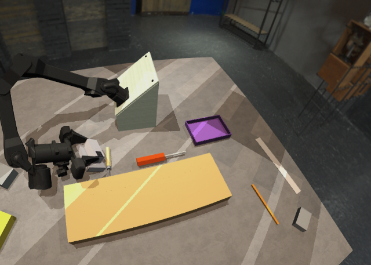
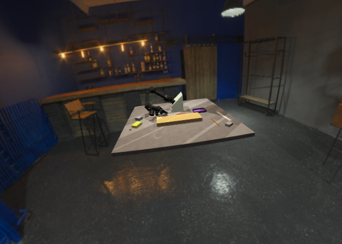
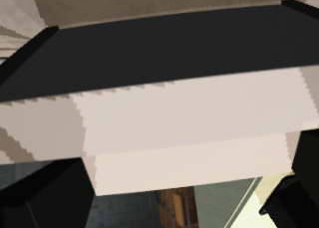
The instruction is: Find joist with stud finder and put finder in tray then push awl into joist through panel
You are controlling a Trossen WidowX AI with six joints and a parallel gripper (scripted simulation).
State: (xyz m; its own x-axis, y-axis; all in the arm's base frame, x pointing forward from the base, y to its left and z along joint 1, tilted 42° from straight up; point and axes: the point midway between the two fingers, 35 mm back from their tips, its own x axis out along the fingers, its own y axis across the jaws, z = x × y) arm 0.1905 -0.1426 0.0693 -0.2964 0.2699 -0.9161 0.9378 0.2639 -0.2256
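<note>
We have the black gripper (image 1: 94, 150) (image 3: 194, 170) clasped around the boxy pale-grey and black stud finder (image 1: 91, 147) (image 3: 191, 111), its fingers set wide against the sides, on the left behind the long yellow-orange floor panel (image 1: 146, 196) (image 2: 179, 118). The awl (image 1: 108, 156), with its slim yellow handle and metal tip, lies just right of them, near the panel's far edge. Our shallow purple rectangular tray (image 1: 195, 132) (image 2: 199, 112) sits beyond the panel, right of the red-handled screwdriver (image 1: 151, 159).
</note>
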